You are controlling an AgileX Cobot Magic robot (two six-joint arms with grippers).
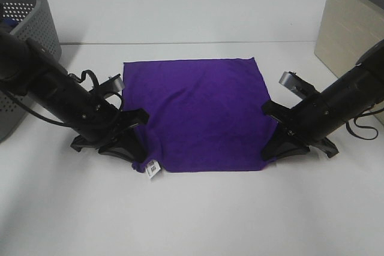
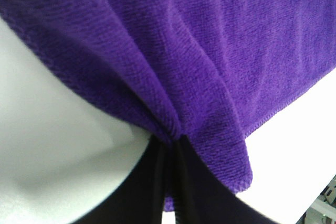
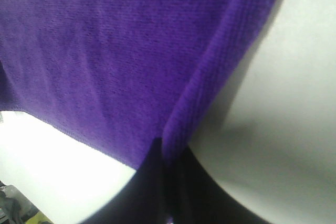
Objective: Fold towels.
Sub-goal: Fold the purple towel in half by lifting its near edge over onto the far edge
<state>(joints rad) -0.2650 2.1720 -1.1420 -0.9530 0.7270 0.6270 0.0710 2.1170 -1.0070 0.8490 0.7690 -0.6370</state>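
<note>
The left gripper [image 1: 139, 151] is clamped on the near left corner of the purple towel [image 1: 201, 112]. In the left wrist view its two dark fingers [image 2: 152, 182] are pressed together on a pinch of fabric, and the towel [image 2: 184, 40] gathers into folds that run away from the fingertips. A loose flap of hem hangs beside one finger. The white table [image 2: 47, 145] shows on either side of the pinched corner.

The right gripper [image 1: 269, 151] is clamped on the opposite near corner. In the right wrist view its fingers [image 3: 152, 187] meet on the cloth's edge, with a raised ridge of towel [image 3: 105, 51] climbing straight out from the tips and bare table [image 3: 278, 129] alongside.

Between the two grippers the towel lies spread on the table [image 1: 240, 220]. It is mostly flat, stretching away from both sets of fingertips toward its far edge, and it bunches slightly where the left gripper holds it. A small white tag [image 1: 152, 169] sticks out from the hem just beside the left gripper's tips, on the side away from the arm.

Behind the left arm stands a grey perforated basket [image 1: 30, 40], well apart from the towel. Behind the right arm is a beige box [image 1: 348, 28].
</note>
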